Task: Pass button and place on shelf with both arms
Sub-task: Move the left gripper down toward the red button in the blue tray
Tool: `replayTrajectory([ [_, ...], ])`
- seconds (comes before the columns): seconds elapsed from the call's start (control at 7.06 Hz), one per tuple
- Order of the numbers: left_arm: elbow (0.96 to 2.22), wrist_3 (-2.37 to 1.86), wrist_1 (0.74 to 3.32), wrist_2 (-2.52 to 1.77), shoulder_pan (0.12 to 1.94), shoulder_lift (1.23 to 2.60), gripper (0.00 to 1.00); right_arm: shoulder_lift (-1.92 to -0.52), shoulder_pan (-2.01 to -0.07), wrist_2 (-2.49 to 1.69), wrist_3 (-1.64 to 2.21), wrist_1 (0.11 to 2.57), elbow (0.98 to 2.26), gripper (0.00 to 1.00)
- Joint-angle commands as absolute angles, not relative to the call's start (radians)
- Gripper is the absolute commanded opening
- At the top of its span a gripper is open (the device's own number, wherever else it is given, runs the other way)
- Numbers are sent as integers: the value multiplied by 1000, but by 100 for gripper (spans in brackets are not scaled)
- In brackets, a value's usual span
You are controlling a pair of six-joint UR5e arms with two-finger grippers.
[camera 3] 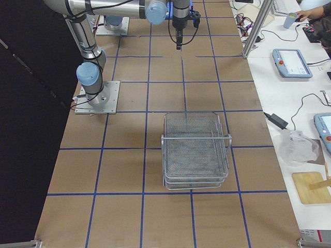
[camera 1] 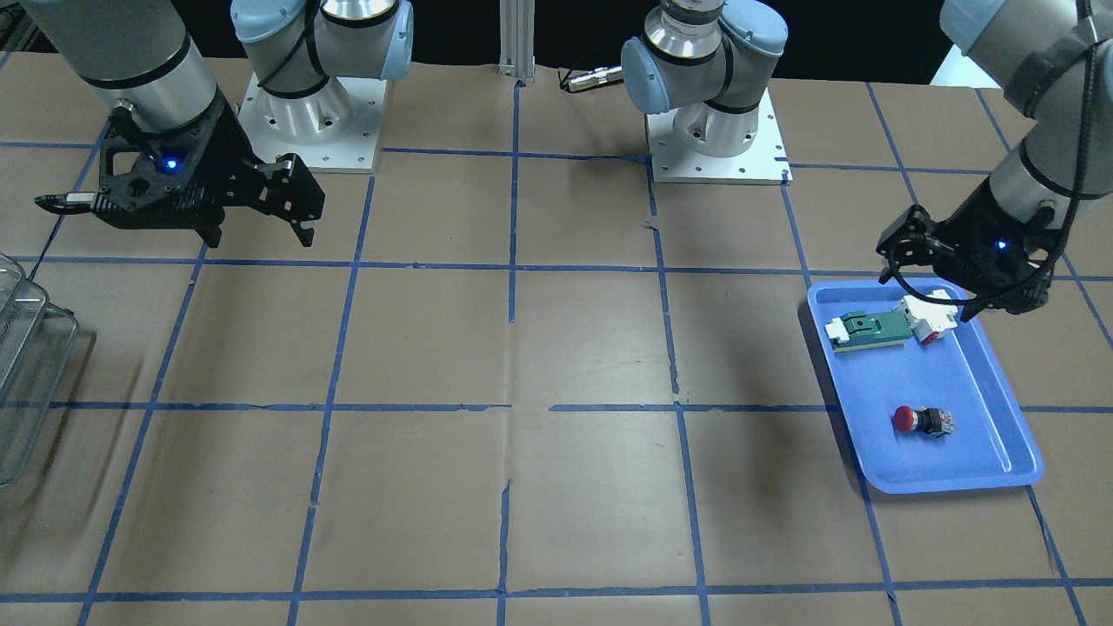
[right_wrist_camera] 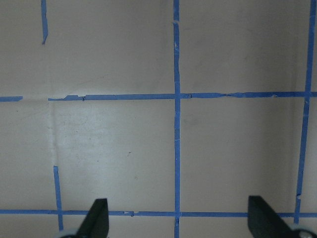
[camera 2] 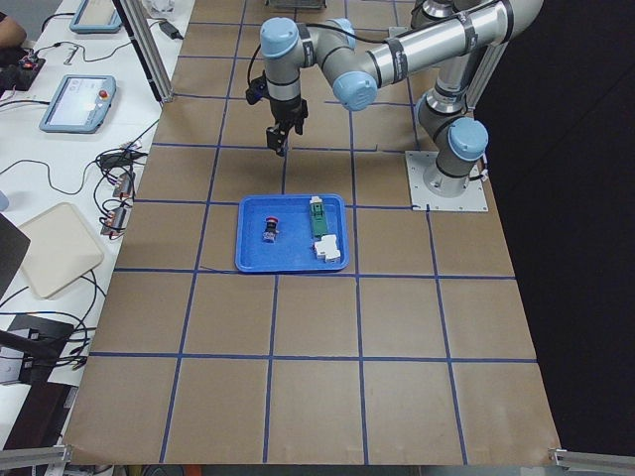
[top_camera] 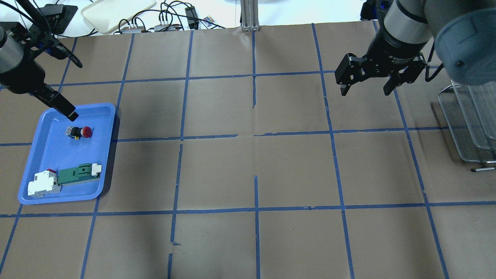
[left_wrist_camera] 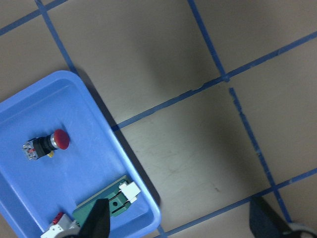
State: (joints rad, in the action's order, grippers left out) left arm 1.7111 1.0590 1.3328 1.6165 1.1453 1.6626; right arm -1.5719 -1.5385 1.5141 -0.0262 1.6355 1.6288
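The button (top_camera: pixel 79 132), with a red cap and black body, lies on its side in the blue tray (top_camera: pixel 50 155). It also shows in the front view (camera 1: pixel 922 421) and in the left wrist view (left_wrist_camera: pixel 47 143). My left gripper (top_camera: pixel 69 113) is open and empty. It hovers above the tray's far end, a short way from the button. My right gripper (top_camera: pixel 365 92) is open and empty, above the bare table on the right. The wire-mesh shelf (top_camera: pixel 469 120) stands at the table's right edge, also seen in the right side view (camera 3: pixel 195 150).
A green-and-white connector block (top_camera: pixel 77 174) and a white block with a red part (top_camera: pixel 42 184) lie at the tray's near end. Blue tape lines grid the brown table. The arm bases (camera 1: pixel 713 130) stand at the robot's side. Cables and a beige tray (top_camera: pixel 116 13) lie beyond the far edge.
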Motion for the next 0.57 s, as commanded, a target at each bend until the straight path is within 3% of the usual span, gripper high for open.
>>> replayTrajectory([
  [0.0, 1784, 1465, 1072, 1621, 1080, 1750, 100, -1571, -1539, 1514, -26, 1635, 1629, 100],
  [0.42, 1776, 1908, 903, 1611, 1058, 1900, 100, -1572, -1539, 1514, -26, 1635, 1629, 100],
])
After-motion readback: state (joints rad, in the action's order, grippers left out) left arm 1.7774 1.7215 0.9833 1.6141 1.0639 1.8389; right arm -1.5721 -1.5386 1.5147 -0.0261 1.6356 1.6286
